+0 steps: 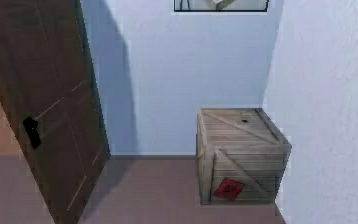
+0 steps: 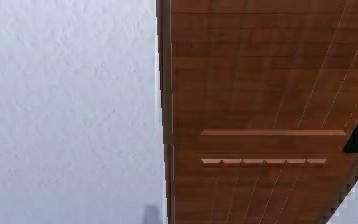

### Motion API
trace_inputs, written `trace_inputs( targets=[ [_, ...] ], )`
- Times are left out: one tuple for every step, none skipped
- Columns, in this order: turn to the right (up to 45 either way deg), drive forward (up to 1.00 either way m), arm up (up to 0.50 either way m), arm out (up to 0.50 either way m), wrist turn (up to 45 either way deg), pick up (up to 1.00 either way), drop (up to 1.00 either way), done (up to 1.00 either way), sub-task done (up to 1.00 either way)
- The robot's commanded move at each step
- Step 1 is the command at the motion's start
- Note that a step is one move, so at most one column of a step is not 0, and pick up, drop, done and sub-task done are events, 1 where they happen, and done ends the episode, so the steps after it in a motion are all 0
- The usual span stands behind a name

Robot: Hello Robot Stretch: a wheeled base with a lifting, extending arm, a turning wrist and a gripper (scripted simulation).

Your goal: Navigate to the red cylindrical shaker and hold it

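Nearest, brown floor is seen, a dark door at the forward view's left. Farther, a wooden crate (red label on its front) is set in the wall corner. Where the red shaker stands cannot be told, nor the state of the fingers. The base should be turned slowly, clear of the door.

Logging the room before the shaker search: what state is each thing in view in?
Dark door: swung open.
Wooden crate: upright, lid on.
Framed picture: hanging on the wall.
Reddish wooden panel: upright, seen close up; open or shut cannot be told.
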Motion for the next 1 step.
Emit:
trace_inputs(
  targets=[
    [45.0,0.0,0.0,0.0,0.0,0.0,0.0,0.0,0.0]
  ],
)
